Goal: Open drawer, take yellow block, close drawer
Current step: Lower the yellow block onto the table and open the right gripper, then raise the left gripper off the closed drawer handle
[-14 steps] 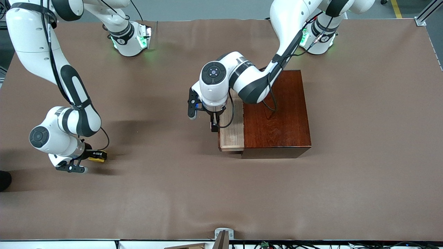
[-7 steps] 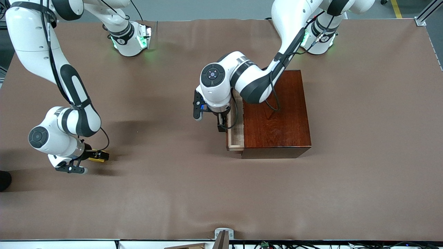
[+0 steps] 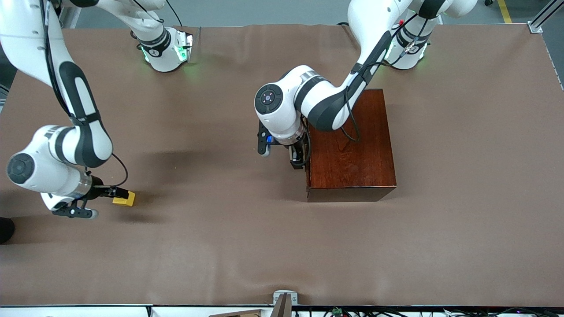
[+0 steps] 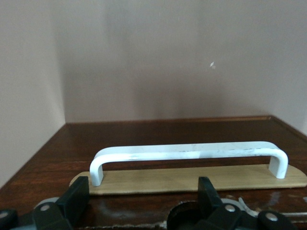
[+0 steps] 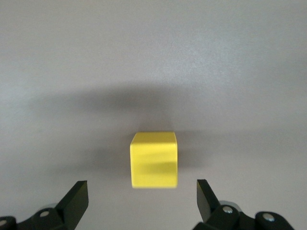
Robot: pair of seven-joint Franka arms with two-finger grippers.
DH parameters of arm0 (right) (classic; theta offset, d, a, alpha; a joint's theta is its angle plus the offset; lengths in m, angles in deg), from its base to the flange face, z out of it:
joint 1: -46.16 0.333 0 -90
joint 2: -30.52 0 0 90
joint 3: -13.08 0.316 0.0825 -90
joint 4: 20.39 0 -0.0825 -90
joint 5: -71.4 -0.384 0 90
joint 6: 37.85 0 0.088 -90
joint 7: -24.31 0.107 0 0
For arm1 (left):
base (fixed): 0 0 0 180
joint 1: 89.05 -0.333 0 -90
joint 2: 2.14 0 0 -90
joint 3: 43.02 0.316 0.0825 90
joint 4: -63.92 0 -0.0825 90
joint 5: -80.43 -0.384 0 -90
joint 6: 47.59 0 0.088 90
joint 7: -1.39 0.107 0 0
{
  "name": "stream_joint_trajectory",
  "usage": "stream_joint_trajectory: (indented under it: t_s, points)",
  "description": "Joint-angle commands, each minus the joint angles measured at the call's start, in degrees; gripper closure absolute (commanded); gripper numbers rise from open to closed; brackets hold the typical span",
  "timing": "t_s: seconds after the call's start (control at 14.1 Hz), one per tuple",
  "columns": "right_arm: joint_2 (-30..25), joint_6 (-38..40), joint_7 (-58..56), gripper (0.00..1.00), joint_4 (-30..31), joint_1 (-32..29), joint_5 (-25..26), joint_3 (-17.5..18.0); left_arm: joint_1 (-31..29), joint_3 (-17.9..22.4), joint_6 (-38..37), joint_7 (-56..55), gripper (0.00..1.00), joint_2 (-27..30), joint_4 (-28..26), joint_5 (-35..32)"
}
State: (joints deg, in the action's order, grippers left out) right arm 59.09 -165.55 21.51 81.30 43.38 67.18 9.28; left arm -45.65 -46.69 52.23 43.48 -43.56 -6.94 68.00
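The drawer is shut inside the dark reddish-brown box (image 3: pixel 350 145). Its pale front (image 4: pixel 192 178) and white loop handle (image 4: pixel 189 152) show in the left wrist view. My left gripper (image 3: pixel 297 161) is open right in front of the drawer, and its fingers stand apart just short of the handle, as the left wrist view (image 4: pixel 142 197) shows. The yellow block (image 3: pixel 124 199) lies on the table toward the right arm's end. My right gripper (image 3: pixel 107 192) is open and empty beside it. In the right wrist view the block (image 5: pixel 154 159) lies free just ahead of the gripper (image 5: pixel 141 197).
The brown cloth (image 3: pixel 246 237) covers the table. The two arm bases (image 3: pixel 165 48) stand along the edge farthest from the front camera. A small bracket (image 3: pixel 284 298) sits at the nearest table edge.
The drawer has slid fully into the box with my left gripper against its front. My right gripper has let go of the yellow block and drawn back from it.
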Motion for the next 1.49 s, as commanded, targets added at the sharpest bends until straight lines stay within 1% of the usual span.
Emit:
stream_joint_trajectory:
  t_s: [0.0,0.21,0.35,0.5,0.57,0.71,0.85,0.99,1.13,1.2,1.35,1.42]
  points:
    - [-5.8,5.6,0.5,0.0,1.3,-0.5,2.2,0.5,0.1,0.5,-2.2,0.3,0.0,1.4,-1.6,-2.2]
    - [-10.9,12.6,0.8,0.0,1.3,0.2,2.2,0.6,0.0,0.5,-2.2,0.3,0.0,1.1,-1.6,-2.2]
    - [-14.5,16.3,1.0,0.0,1.2,1.8,4.8,0.6,0.3,0.5,-1.0,-0.9,0.0,1.1,-1.3,-1.7]
    - [-17.7,20.0,1.1,0.0,1.1,2.0,5.5,0.8,0.2,-0.1,5.9,-6.2,0.0,1.6,-1.0,-1.0]
    - [-19.3,21.9,1.2,0.0,1.0,2.0,5.5,0.8,0.2,-0.6,7.7,-10.3,0.0,1.8,-1.0,-0.9]
    - [-22.7,25.6,1.3,0.0,0.5,2.0,5.5,0.9,0.2,-0.7,9.2,-18.7,0.0,4.0,-0.9,-0.8]
    - [-25.0,29.9,1.5,0.0,-1.3,1.9,5.2,0.9,-0.3,-0.3,9.2,-24.8,0.0,7.2,-1.1,2.4]
    - [-27.5,32.8,1.9,0.0,-2.2,2.0,4.9,1.0,-1.4,0.3,7.6,-28.4,0.0,11.5,-1.6,4.3]
    - [-29.5,35.5,3.1,0.0,-2.4,2.1,4.9,1.3,-4.9,0.2,2.2,-28.4,0.0,15.4,-1.6,4.4]
    - [-29.5,37.7,4.0,0.0,-3.8,2.2,4.9,1.6,-6.9,0.2,0.0,-28.4,0.0,17.5,-1.6,4.4]
    - [-28.9,43.8,4.3,0.0,-9.3,2.3,5.0,2.3,-9.9,0.3,-3.4,-28.5,0.0,20.8,-1.6,4.4]
    - [-28.8,45.2,4.3,0.0,-10.7,2.3,5.0,2.3,-12.0,0.3,-4.6,-28.7,0.0,22.1,-1.6,4.4]
